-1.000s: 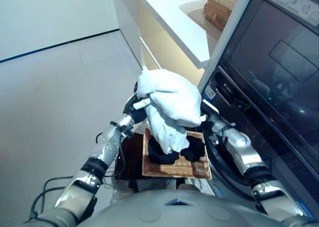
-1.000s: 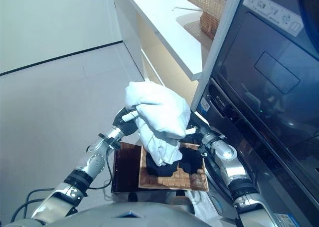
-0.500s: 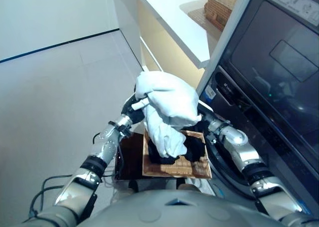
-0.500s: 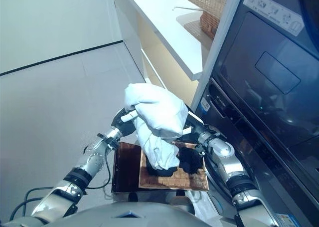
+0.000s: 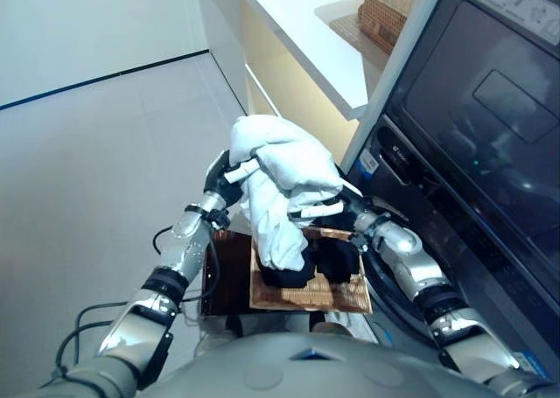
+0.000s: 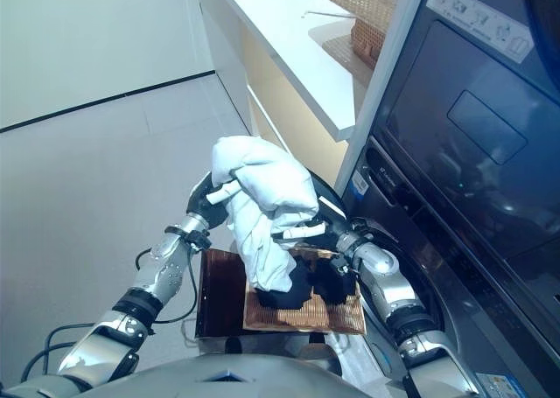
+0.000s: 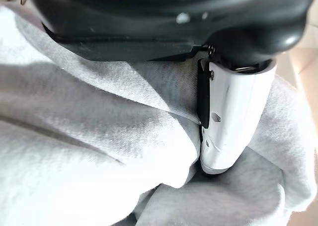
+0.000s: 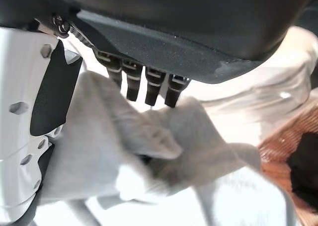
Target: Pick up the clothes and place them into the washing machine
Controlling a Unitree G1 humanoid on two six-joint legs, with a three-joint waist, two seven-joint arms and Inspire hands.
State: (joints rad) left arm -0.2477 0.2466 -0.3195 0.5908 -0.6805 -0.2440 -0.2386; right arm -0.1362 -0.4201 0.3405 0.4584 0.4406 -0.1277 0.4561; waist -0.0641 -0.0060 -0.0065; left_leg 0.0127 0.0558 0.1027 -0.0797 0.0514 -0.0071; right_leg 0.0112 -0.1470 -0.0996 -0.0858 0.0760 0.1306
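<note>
My left hand holds the white cloth (image 5: 278, 175) up over the basket (image 5: 346, 296). My left hand (image 5: 220, 178) pinches it, and my right hand (image 5: 337, 212) is open against it. I have swung it a little left. Next, I think, the washing machine (image 5: 455, 179).

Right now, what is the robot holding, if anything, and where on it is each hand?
A white garment, bunched above the basket. The left hand grips its upper left side; the right hand is open against its right side.
</note>
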